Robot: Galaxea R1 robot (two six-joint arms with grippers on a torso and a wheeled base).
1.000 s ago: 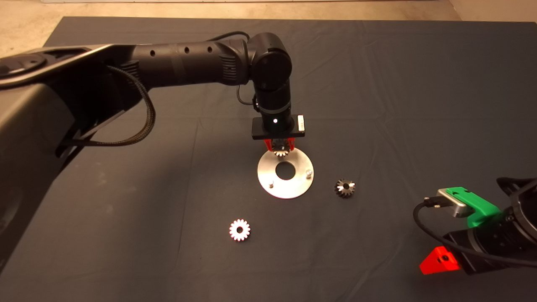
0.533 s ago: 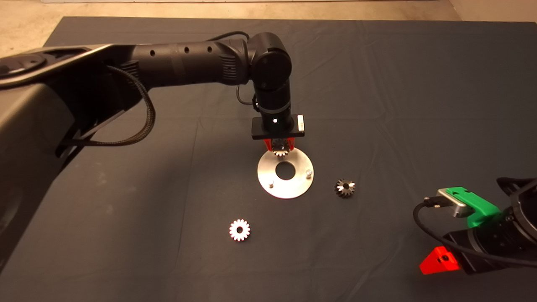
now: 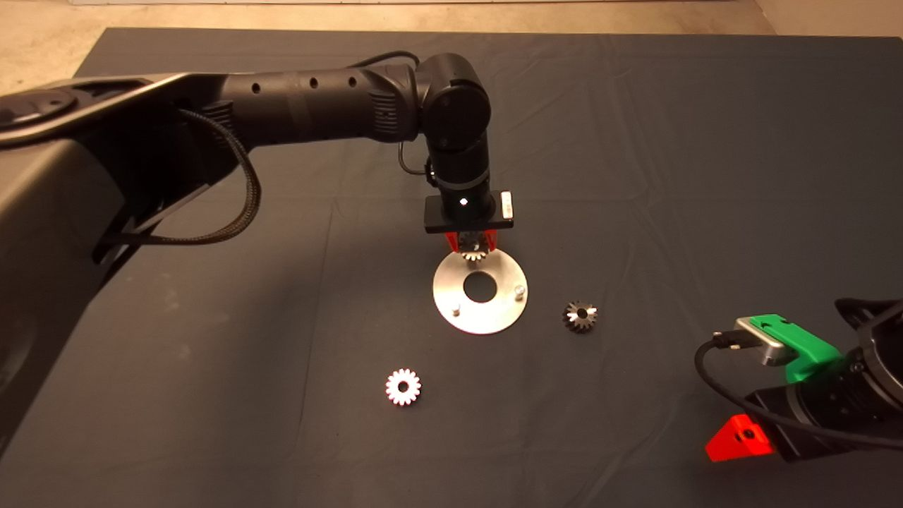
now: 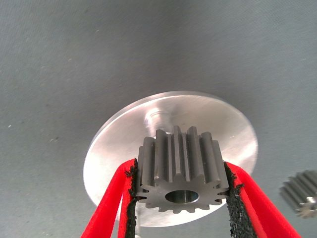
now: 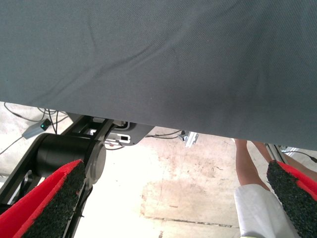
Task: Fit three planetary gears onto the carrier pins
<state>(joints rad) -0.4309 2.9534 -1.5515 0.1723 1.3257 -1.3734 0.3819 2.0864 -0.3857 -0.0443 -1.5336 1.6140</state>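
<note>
Left tool (image 3: 471, 247) over the far rim of the disc (image 3: 451, 282), at mid-desk; fingers (image 4: 106, 208) clamped on a gear (image 4: 181, 171), black pads pressed to its toothed sides, centre hole turned toward the wrist camera. Gear held above the disc, near its far edge; contact with the disc not discernible. In the left wrist view, one pin (image 4: 157, 117) upright on the disc beyond the held gear, bare.

In the head view, two pins uncovered: one (image 3: 456, 307) on the near-left part of the disc, one (image 3: 519, 289) on its right part. Third pin not separable from the tool in that view. Large centre hole of the disc unobstructed.

Second gear (image 3: 580, 315) flat on the mat (image 3: 635, 141), just right of the disc, apart from it; same gear at the edge of the left wrist view (image 4: 300, 192). Third gear (image 3: 403, 386) flat on the mat, nearer the robot and left of the disc, well apart from it.

Right tool (image 3: 737, 437) parked at the lower right edge, fingers spread wide, nothing between them. Right wrist view: mat edge, floor beyond, a person's leg (image 5: 246, 163).
</note>
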